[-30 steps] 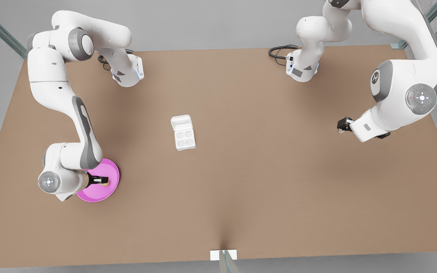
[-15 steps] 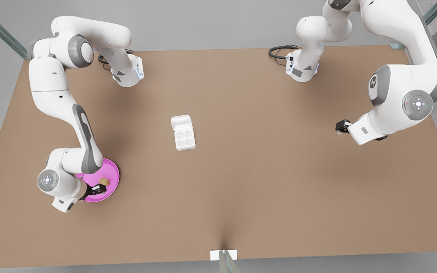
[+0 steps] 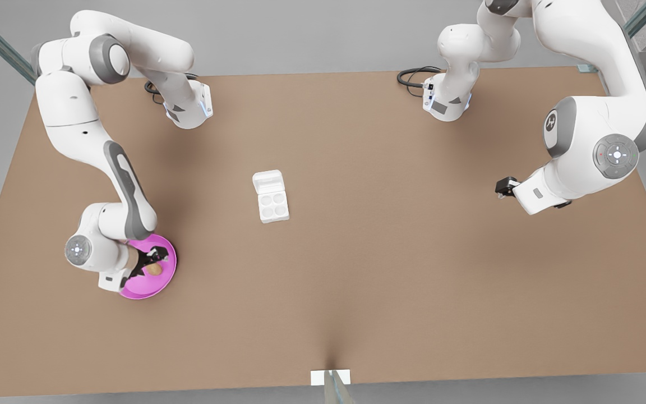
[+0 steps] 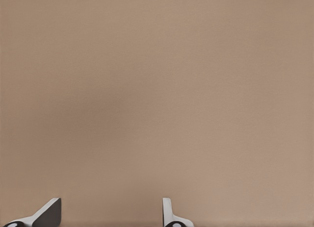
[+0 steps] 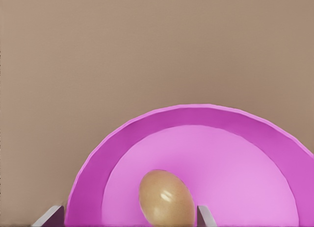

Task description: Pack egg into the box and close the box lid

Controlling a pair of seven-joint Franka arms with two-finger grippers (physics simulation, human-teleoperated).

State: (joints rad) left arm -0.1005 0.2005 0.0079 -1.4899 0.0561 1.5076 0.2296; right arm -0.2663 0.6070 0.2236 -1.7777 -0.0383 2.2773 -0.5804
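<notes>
Right gripper [image 3: 149, 264], fingers apart, straddles the smooth, fragile egg [image 5: 164, 196] on the pink plate [image 5: 255, 134]; grip its narrow sides gently. Left gripper [image 3: 503, 186] waits at three o'clock, fingers apart.

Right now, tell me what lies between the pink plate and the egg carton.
Nothing: in the front view, only bare brown table separates the pink plate, where the egg lies between the right gripper's open fingers, from the egg carton.

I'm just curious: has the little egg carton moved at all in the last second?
No. The egg carton sits at the same spot on the table, lid open.
</notes>
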